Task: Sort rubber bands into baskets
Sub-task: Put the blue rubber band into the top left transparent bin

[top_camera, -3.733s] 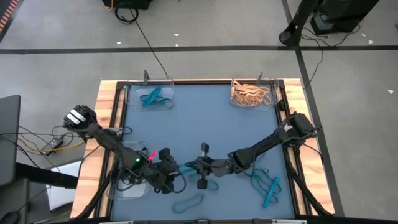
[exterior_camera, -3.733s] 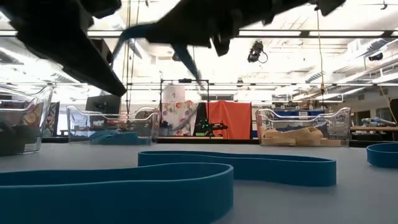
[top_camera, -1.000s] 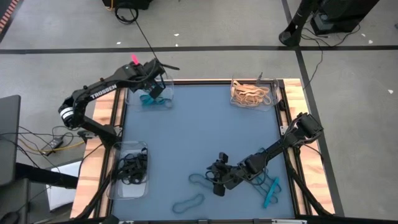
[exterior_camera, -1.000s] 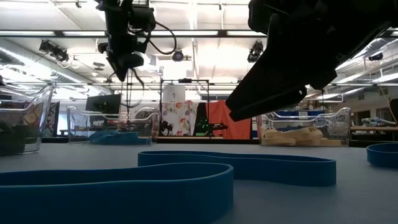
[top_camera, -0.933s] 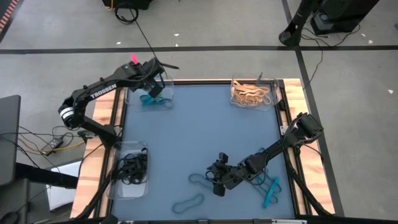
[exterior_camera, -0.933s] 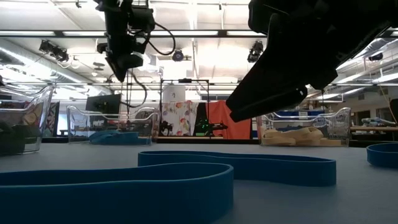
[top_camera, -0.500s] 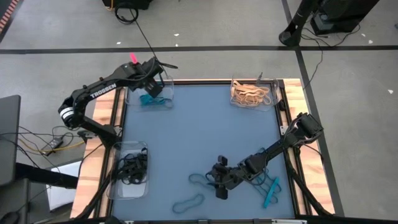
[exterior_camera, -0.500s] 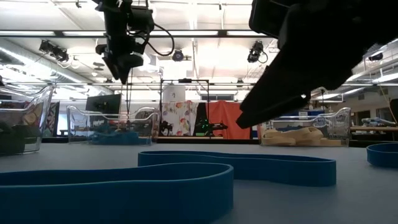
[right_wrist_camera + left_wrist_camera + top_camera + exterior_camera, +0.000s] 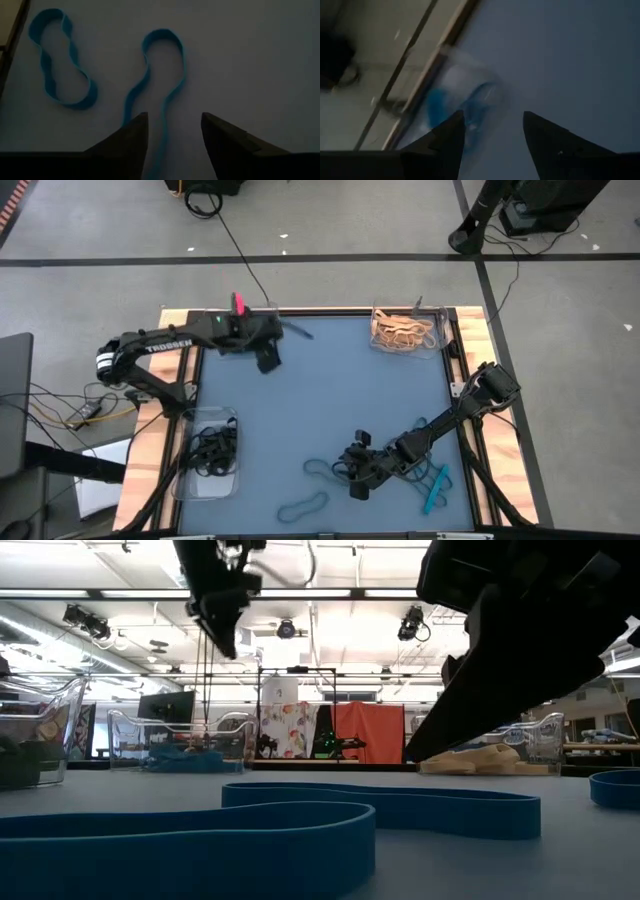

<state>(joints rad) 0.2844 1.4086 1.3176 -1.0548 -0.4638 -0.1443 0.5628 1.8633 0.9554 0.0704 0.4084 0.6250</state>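
My right gripper (image 9: 341,470) (image 9: 172,117) stands open low over the near half of the table. One end of a loose teal rubber band (image 9: 161,75) (image 9: 320,470) runs in between its fingers; I cannot tell whether they touch it. My left gripper (image 9: 268,363) (image 9: 492,117) is open and holds nothing, up in the air near the far-left basket (image 9: 465,100), which holds teal bands. The far-right basket (image 9: 405,330) holds tan bands. The near-left basket (image 9: 210,452) holds black ones.
More teal bands lie flat on the blue mat: one near the front edge (image 9: 303,504) (image 9: 60,70) and a few at the near right (image 9: 435,485). A long teal band (image 9: 300,815) fills the foreground of the low view. Wooden rails (image 9: 170,340) frame the table.
My left gripper has swung from low beside the near-left basket to near the far-left basket, rising high. My right gripper has tipped over the teal band, moved lower and opened partway.
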